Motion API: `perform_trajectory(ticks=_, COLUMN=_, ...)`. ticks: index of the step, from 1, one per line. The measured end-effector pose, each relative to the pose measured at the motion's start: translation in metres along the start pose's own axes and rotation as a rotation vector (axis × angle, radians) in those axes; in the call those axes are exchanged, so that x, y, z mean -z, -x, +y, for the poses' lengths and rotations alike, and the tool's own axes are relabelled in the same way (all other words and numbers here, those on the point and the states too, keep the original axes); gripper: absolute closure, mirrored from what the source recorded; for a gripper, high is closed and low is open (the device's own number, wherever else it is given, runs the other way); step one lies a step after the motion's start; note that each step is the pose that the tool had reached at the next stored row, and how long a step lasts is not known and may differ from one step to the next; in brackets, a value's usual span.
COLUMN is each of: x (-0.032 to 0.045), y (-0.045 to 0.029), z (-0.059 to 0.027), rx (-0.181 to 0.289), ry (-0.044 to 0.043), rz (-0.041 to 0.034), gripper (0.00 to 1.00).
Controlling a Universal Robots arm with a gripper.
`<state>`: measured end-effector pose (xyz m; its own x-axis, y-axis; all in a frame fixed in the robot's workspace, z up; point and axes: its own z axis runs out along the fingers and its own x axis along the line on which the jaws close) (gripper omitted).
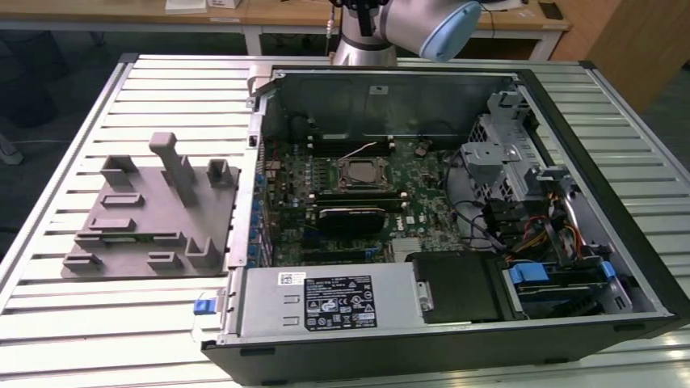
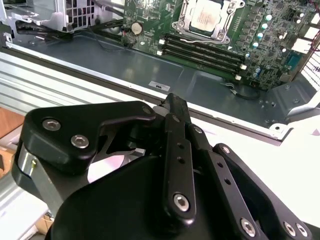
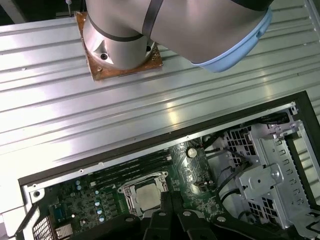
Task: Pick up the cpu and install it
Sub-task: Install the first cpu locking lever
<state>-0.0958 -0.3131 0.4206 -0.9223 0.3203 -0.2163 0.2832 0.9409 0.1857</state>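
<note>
My gripper (image 2: 175, 102) is closed, empty (fingers (image 2: 178, 150) pressed together); the cpu (image 2: 207, 17) lies in the socket (image 2: 183, 20).

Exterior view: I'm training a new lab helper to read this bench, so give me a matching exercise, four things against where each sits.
Things:
1. cpu
2. fixture tray
3. power supply
4. robot arm base

Places:
A. on the table, to the exterior view's left of the computer case
B. in the motherboard socket
C. beyond the case's far wall
D. inside the case, along its near edge

Pairs: 1-B, 2-A, 3-D, 4-C
</note>
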Motion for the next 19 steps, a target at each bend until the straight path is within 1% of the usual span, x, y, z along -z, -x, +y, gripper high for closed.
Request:
perform_trajectory(ticks=4, x=-0.0016, y=-0.0004, z=-0.0003, rx=0.0, ry=-0.0021, rz=-0.0005, gripper=0.89)
perform_trajectory(ticks=13, x=-0.0085, y=-0.0019, z=-0.0016, rx=0.001, ry=-0.0043, rz=-0.0013, gripper=0.89)
perform_trajectory(ticks=19, x=-0.0128, y=-0.0029, z=-0.0025, rx=0.002, ry=-0.009, rz=-0.0026, gripper=0.89)
